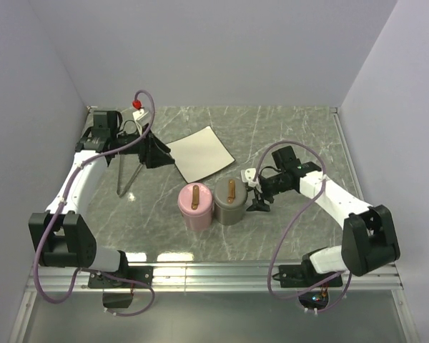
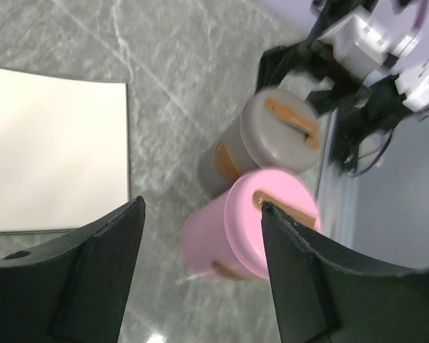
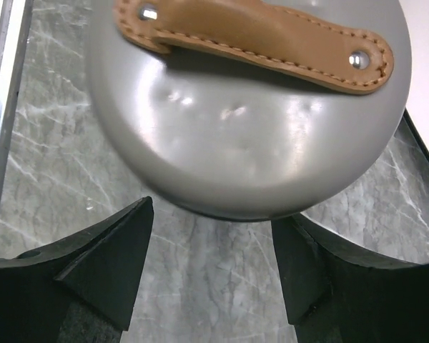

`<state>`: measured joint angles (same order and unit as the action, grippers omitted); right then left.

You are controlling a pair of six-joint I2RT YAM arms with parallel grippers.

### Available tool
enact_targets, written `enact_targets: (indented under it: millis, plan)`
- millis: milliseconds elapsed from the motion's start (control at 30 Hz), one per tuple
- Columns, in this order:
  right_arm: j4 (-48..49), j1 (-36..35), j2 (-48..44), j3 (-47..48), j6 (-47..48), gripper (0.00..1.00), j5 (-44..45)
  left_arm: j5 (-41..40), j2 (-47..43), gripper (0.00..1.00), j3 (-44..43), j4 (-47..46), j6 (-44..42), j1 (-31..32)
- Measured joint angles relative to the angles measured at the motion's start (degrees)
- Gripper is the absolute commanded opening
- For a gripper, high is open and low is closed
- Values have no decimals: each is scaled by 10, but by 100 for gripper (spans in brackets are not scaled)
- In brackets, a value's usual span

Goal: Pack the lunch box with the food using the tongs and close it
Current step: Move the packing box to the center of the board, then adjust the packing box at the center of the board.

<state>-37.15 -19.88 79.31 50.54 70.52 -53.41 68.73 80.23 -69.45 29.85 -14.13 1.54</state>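
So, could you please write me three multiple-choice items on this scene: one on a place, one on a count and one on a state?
1. In the top view, where is the grey box relative to the pink box?
A. to its left
B. to its right
C. stacked on it

2. How many lidded boxes are there?
A. one
B. three
C. two

3. The right gripper is
A. open and empty
B. shut on the grey box
C. shut on the pink box

Answers: B, the grey box stands right of the pink box; C, only these two show; A, its jaws stand apart in front of the grey box.

Grey marble tabletop (image 1: 293, 136) — boxed by 3 plain pale walls (image 1: 222, 50).
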Motion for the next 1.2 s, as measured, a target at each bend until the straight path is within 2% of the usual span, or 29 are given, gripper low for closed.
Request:
enact_targets:
  millis: [100,200,300,367,500,600,733,1033,1200]
  plan:
    - [-18,7,-29,-1,2,73,11,-18,2,70,-23,85,-75,0]
    - [-49,54,-79,5,5,73,21,-42,-1,70,-43,160,-155,0]
    - [-98,102,-98,67,-13,73,29,-68,-20,70,-38,194,-194,0]
    - [-115,105,-97,140,-50,73,31,-83,-43,70,-30,202,-208,2]
    - [-95,28,-114,217,-137,73,53,-110,-82,70,-19,207,-223,24]
    - [-81,-45,-122,219,-193,73,74,-122,-105,70,-4,202,-223,37]
    - [-70,-104,-97,219,-241,72,117,-141,-123,70,8,203,-223,47]
    - [-53,-151,-37,184,-266,69,207,-189,-131,71,8,204,-223,92]
    - [-40,-156,-33,165,-272,68,214,-216,-133,72,8,203,-222,124]
